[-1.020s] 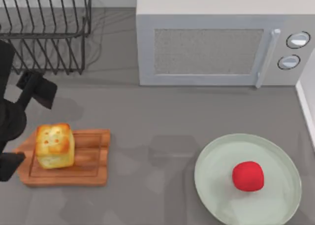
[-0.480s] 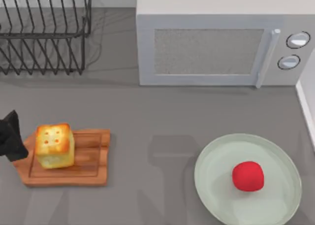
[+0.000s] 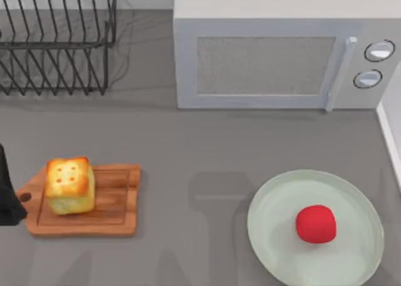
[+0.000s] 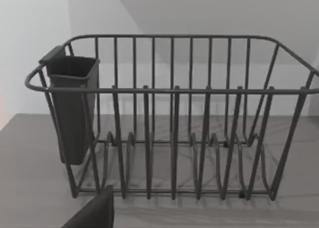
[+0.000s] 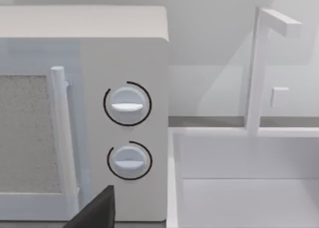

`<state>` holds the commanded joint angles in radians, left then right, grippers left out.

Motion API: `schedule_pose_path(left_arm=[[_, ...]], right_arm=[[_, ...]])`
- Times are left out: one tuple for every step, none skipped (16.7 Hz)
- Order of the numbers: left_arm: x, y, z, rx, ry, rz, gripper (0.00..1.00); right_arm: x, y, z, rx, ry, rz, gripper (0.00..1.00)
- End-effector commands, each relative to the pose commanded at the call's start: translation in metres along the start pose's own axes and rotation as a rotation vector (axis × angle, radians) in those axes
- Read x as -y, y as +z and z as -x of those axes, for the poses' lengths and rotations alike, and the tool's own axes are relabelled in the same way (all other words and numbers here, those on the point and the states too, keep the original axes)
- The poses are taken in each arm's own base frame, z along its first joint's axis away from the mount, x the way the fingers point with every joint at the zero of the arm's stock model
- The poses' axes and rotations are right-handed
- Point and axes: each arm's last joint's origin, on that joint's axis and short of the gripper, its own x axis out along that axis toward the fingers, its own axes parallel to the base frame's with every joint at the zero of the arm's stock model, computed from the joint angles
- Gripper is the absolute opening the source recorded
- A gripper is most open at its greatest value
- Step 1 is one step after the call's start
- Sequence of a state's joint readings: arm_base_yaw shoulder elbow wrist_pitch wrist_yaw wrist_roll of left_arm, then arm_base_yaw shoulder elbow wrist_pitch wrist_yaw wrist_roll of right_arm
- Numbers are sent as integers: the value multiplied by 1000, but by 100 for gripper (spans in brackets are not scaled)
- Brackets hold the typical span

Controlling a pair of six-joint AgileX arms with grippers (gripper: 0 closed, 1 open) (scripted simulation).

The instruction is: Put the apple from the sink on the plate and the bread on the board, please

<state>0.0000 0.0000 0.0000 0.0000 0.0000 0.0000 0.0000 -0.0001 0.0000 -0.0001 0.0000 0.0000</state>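
The red apple (image 3: pixel 315 223) lies on the pale green plate (image 3: pixel 269 201) at the front right of the table. The bread (image 3: pixel 69 184) stands upright on the left part of the reddish-brown board (image 3: pixel 116 198) at the front left. My left arm (image 3: pixel 6 195) is a dark shape at the table's left edge, just beside the board's handle end, apart from the bread. A dark part of my left gripper (image 4: pixel 92 213) points toward the dish rack. A dark part of my right gripper (image 5: pixel 94 210) faces the microwave's knobs and the sink (image 5: pixel 249 188).
A white microwave (image 3: pixel 276 61) stands at the back, centre to right. A black wire dish rack (image 3: pixel 56 42) with a utensil cup (image 4: pixel 72 108) stands at the back left. The sink's white rim (image 3: pixel 391 123) runs along the right edge.
My left arm has pulled back from beside the bread to the left edge of the top view. Bread, board, apple and plate have not moved.
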Motion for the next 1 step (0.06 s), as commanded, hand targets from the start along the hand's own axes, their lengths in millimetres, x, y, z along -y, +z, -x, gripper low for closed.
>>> schedule_pose_path(left_arm=[[0,0,0,0,0,0,100]], right_arm=[[0,0,0,0,0,0,100]])
